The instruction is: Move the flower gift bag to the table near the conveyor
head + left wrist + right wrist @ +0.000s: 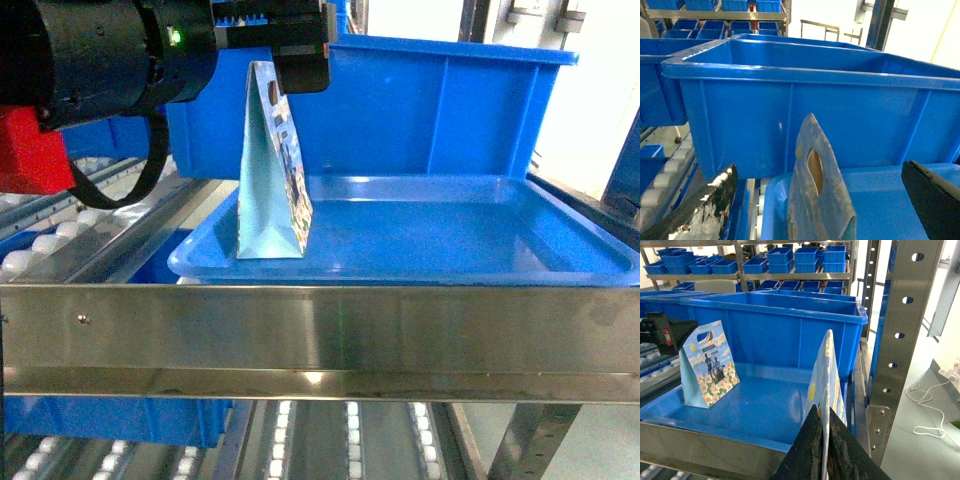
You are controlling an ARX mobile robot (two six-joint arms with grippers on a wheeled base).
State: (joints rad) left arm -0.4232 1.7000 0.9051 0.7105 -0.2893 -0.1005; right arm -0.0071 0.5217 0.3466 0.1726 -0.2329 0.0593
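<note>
Pale blue paper gift bag with flower print [268, 175] standing upright in shallow blue plastic tray [480, 262], left of frame. Left fingers [822, 200] wide open around its handle, nothing gripped. Right fingers [826, 450] pinched on a second similar bag [826, 385]. Risk: closing off-centre, crumpling or tipping the bag.

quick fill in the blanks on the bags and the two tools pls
1. The standing gift bag rests upright in a tray coloured ____.
2. The left tool is ____, with one finger on each side of that bag.
3. The right tool is ____ on a second gift bag.

Missing words: blue; open; shut
</note>
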